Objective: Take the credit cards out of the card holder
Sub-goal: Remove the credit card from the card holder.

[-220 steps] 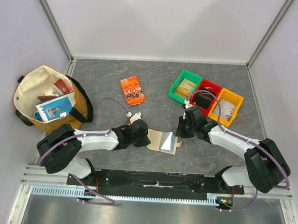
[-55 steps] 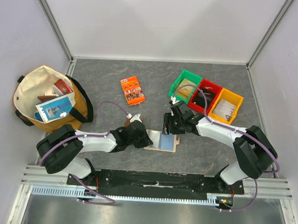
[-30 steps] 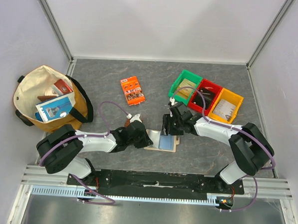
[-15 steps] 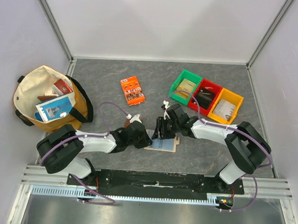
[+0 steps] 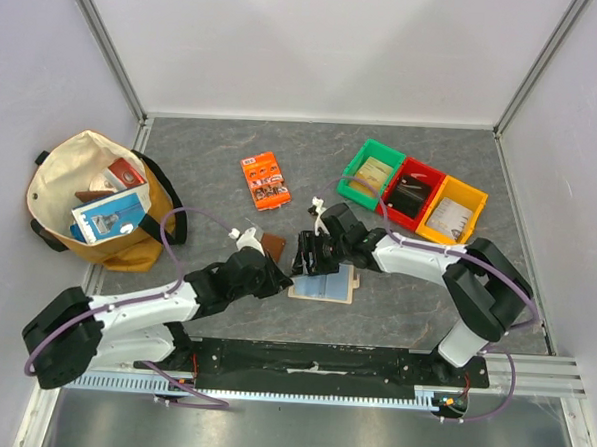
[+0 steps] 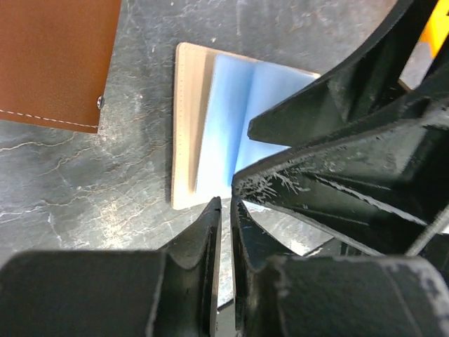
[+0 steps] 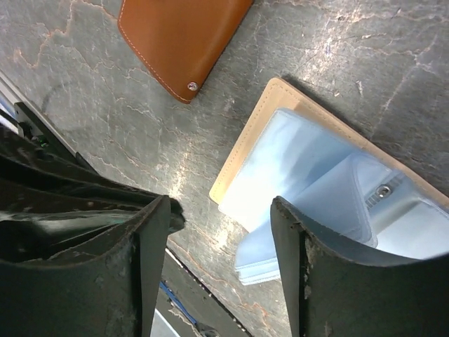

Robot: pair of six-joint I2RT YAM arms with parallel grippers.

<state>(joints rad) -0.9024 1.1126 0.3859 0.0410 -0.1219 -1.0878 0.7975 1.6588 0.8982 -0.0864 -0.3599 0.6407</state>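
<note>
The card holder (image 5: 333,285) lies open on the table, beige outside with pale blue clear sleeves (image 7: 309,175) fanned up inside. No credit cards show in any view. My right gripper (image 5: 308,256) hangs open over the holder's left edge, one finger (image 7: 284,225) above the sleeves and the other above bare table. In the right wrist view the gap (image 7: 221,210) holds nothing. My left gripper (image 5: 274,279) sits just left of the holder, shut to a thin slit (image 6: 226,210) with nothing in it, its tips near the holder's (image 6: 203,126) near corner.
A brown wallet (image 5: 271,245) lies just left of the card holder, beside both grippers. Further off are an orange packet (image 5: 266,180), a canvas bag (image 5: 104,203) full of items at the left, and green (image 5: 371,172), red (image 5: 412,194) and yellow (image 5: 451,212) bins at the right.
My right gripper has slid left across the holder to its left edge and opened much wider. My left arm has lifted a little and shifted slightly left, uncovering more of the brown wallet.
</note>
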